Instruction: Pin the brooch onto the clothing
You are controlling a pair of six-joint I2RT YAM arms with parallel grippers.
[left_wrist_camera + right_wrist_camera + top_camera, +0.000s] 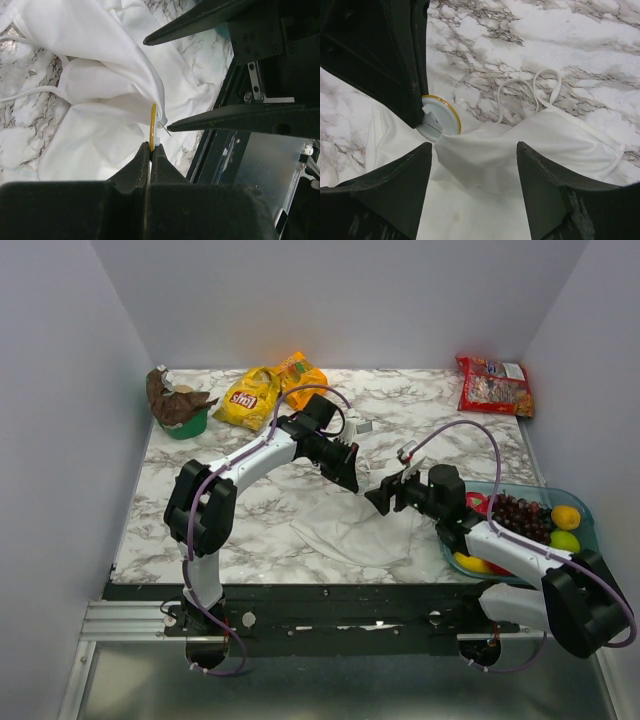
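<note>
Left jaws: clamped tight on the brooch (153, 120), fingers (134, 172) pinching its rim. From my left wrist camera I get it edge-on only, as a thin yellow strip.
Brooch: held up off the desk (150, 530), pressed against a raised fold of the clothing (100, 100). My right wrist camera shows its white back with a gold rim.
Right jaws: spread wide and gripping nothing, with fingers (395, 185) on either side of that fold, just beside the brooch.
Hard to make out: a thin grey sliver at the brooch's edge. It is too small for me to say whether it enters the cloth.
Hidden: the brooch's front face, in every view. The left fingers cover part of its back.
Clothing: white and crumpled, lying on the marble between the arms, with thin straps looping out.
Further out: fruit tray (530, 487), partly behind the right arm; yellow snack bags (262, 390) and a red packet (495, 385) at the far edge.
</note>
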